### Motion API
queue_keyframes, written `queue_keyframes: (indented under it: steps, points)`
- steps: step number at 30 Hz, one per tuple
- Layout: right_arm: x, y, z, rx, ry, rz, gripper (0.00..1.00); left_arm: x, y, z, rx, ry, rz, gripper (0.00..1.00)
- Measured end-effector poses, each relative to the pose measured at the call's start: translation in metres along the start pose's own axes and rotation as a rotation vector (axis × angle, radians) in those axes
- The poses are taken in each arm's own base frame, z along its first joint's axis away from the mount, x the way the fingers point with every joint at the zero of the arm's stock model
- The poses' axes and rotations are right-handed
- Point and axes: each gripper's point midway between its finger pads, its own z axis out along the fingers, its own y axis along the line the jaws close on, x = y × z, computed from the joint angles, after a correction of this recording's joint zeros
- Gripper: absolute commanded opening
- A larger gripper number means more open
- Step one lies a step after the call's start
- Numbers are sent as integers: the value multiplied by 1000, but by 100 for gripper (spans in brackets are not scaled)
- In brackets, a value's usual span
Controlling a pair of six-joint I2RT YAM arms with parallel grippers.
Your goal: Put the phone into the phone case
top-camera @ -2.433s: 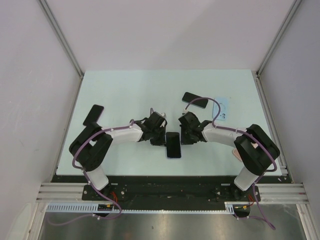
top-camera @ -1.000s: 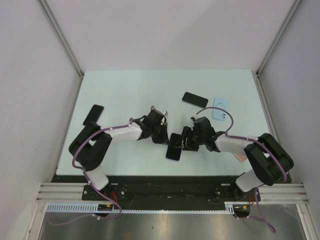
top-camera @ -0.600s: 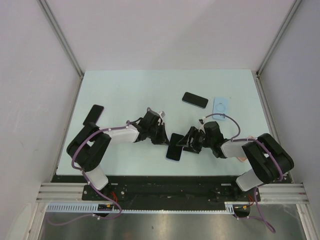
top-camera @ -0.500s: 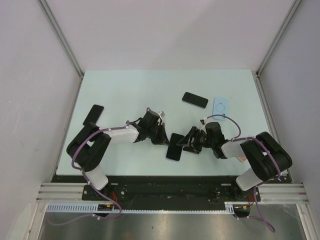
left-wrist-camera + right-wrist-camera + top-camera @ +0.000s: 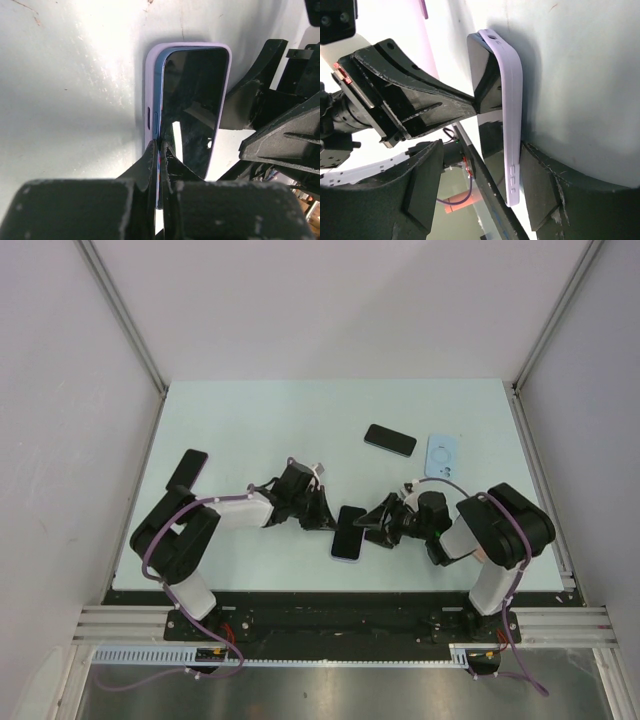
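left gripper (image 5: 160, 146) fingers together, tips pressed at the seam where phone (image 5: 195, 95) meets lilac case (image 5: 148, 90). phone lies in the case just ahead of those tips, screen up, with the long edge on the tips' side standing proud of the rim. right gripper (image 5: 481, 147) jaws apart, facing the left one across the case. one finger (image 5: 540, 185) touches the case's outer wall, the other stands clear. table (image 5: 250, 420) beneath.
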Motion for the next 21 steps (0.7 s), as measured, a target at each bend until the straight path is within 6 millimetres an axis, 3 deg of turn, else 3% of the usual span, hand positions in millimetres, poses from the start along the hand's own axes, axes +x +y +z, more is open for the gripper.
queue_keyframes:
  steps: [7, 16, 21]
  points:
    - [11, 3, 5, -59, 72, 81, 58, 8, -6, 1, 41, 34, -18, 3]
    - [13, -11, 5, -49, 76, 108, 15, 18, -11, 0, 56, 72, -16, 9]
    - [12, -8, 3, -62, 74, 110, 5, 16, -16, -7, 66, 63, 4, 26]
